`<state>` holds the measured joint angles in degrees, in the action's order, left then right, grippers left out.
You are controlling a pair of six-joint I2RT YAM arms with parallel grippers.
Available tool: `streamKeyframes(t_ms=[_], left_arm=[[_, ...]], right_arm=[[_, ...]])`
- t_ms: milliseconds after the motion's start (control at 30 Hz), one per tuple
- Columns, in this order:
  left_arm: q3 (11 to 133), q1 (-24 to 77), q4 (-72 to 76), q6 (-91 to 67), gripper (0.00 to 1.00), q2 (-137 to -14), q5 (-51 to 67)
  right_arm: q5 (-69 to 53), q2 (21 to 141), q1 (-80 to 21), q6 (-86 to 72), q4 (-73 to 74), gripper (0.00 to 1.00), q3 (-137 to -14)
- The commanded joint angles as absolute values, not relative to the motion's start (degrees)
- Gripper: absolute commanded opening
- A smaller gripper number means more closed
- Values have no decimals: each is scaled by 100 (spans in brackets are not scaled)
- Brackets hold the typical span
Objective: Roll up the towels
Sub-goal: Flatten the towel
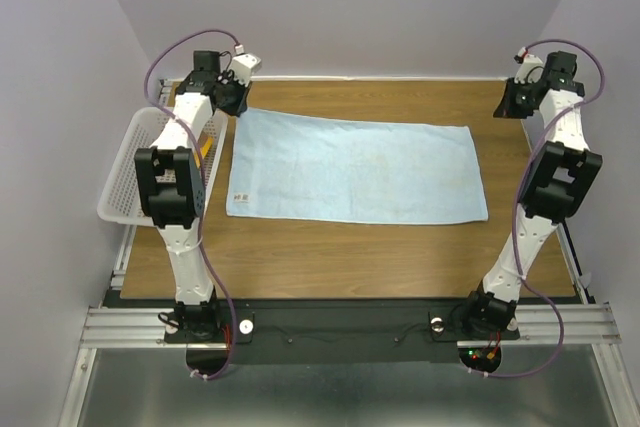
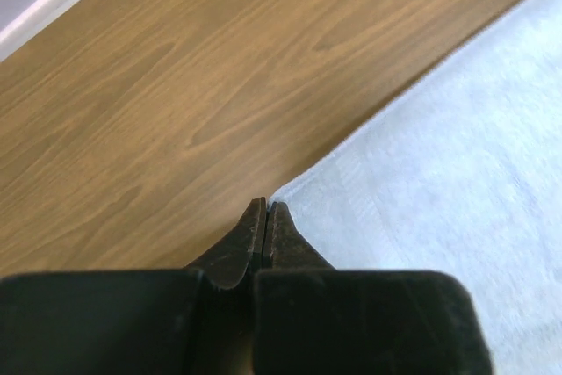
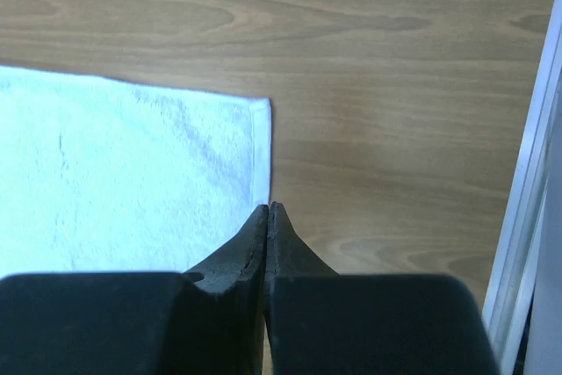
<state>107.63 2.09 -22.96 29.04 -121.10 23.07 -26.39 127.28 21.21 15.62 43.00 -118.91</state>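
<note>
The light blue towel (image 1: 355,167) lies spread out on the wooden table, with a small white label (image 1: 238,196) at its near left corner. My left gripper (image 1: 238,97) is shut on the towel's far left corner, holding it raised off the table; in the left wrist view its tips (image 2: 266,205) sit right at that corner of the towel (image 2: 457,173). My right gripper (image 1: 506,105) is shut and empty beyond the towel's far right corner; in the right wrist view its tips (image 3: 268,208) sit over the right edge of the towel (image 3: 123,182). Only a sliver of yellow (image 1: 205,148) shows in the basket behind the left arm.
A white perforated basket (image 1: 125,182) stands at the table's left edge beside the left arm. A white wall edge (image 2: 53,2) runs along the back of the table. A metal rail (image 3: 527,199) borders the right side.
</note>
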Motion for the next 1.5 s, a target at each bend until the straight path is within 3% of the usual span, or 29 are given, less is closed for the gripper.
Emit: streamKeyframes(t_ms=[0,133,200,233,367,567,633,800,833,1467], left_arm=[[9925,97,-2189,3550,0,-11234,2689],[9046,88,-1926,3814,0,-10714,2707],[8886,88,-1872,3771,0,-10714,2672],[8921,88,-1898,3736,0,-10836,2663],[9315,88,-2030,3534,0,-11170,2698],[9659,88,-2100,3480,0,-11460,2689],[9668,88,-2109,3489,0,-11487,2698],[9633,88,-2074,3480,0,-11531,2725],[9624,88,-2083,3472,0,-11540,2725],[9729,88,-2074,3445,0,-11716,2725]], right_arm=[[-2839,12060,2250,2029,4271,1,-11279],[-2874,11777,2267,2223,4298,0,-10768],[-2883,11944,2259,2162,4368,13,-10802],[-2909,12023,2259,2058,4386,24,-10889],[-3059,12401,2110,1663,4360,39,-11187],[-2286,12971,1583,1039,3746,41,-11452],[-1970,13208,1477,914,3692,52,-11688],[-1426,13526,1257,826,3569,54,-12032],[-1389,13552,1239,817,3542,60,-12041],[-931,13904,1099,668,3085,56,-11866]])
